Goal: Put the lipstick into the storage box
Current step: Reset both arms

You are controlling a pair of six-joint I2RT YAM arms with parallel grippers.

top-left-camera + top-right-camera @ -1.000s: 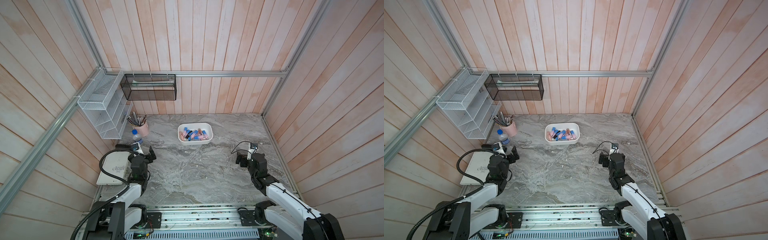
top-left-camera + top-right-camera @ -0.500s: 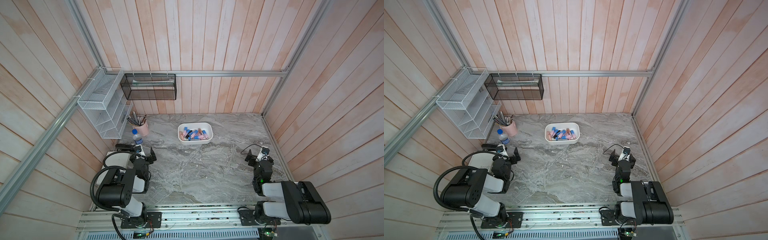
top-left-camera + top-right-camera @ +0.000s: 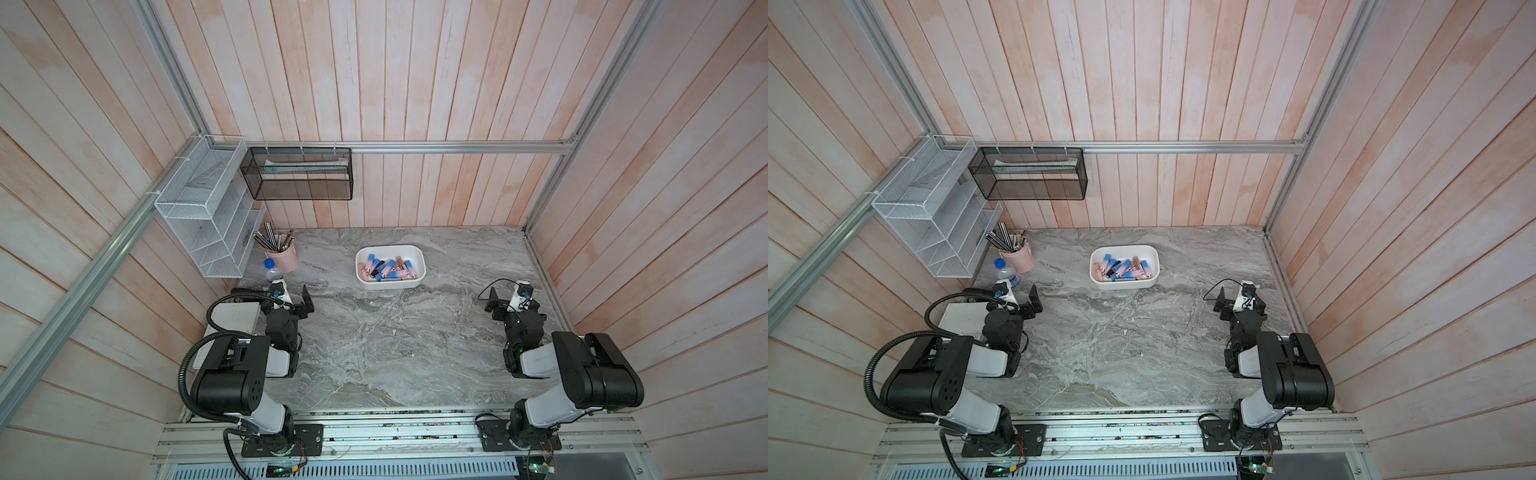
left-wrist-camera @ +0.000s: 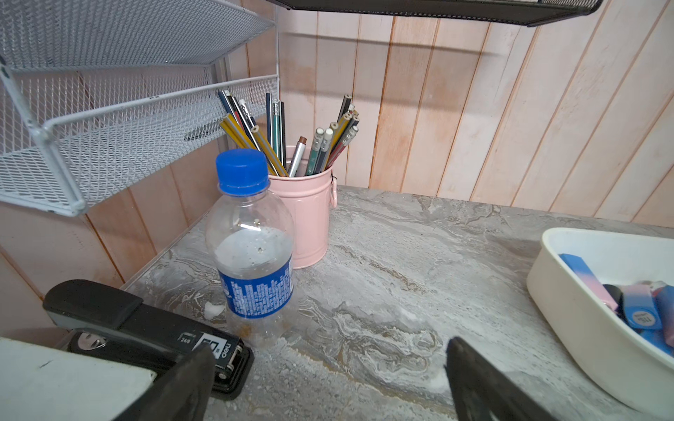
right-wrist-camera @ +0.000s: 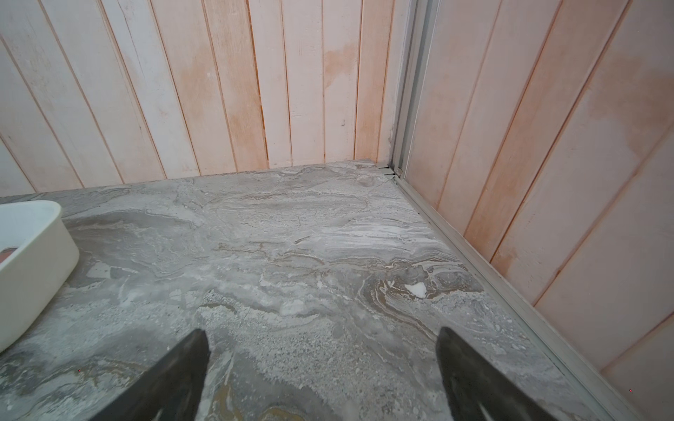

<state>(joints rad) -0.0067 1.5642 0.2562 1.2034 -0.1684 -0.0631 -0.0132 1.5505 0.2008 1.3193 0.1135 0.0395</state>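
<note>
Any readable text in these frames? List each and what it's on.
"24/6": stapler, front sticker.
"deli", probably, upside down: same sticker.
Too small: white print on the bottle label.
Blurred: digits on a blue lipstick cap.
Top views: nothing legible.

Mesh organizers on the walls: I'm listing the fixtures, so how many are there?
2. The white wire-mesh rack hangs on the wall at the robot's left; the black mesh basket hangs on the back wall beside it. No others visible.
</note>
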